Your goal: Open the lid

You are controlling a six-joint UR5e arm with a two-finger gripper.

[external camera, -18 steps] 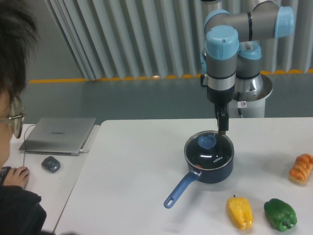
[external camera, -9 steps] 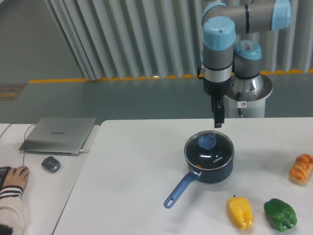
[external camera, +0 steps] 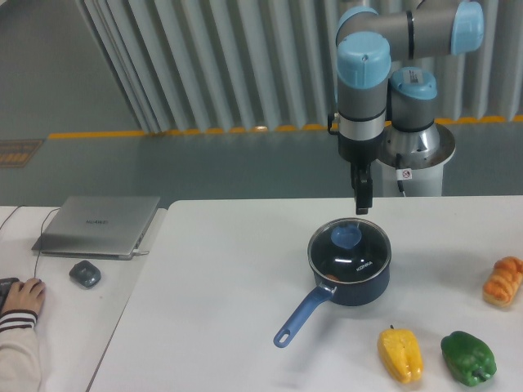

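Glass lid (external camera: 350, 248): seated on blue saucepan (external camera: 347, 273) | knob below and just forward of gripper (external camera: 361, 209) | jaws: spacing unreadable | surface (external camera: 229, 278): white

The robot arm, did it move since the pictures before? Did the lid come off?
The gripper rose up and away from the lid, holding nothing. The person at the left leaned out of view; only a hand shows. The lid remains on the saucepan; peppers and laptop unmoved.

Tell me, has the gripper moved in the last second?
Yes. The gripper has moved slightly down toward the lid, which sits unmoved on the saucepan.
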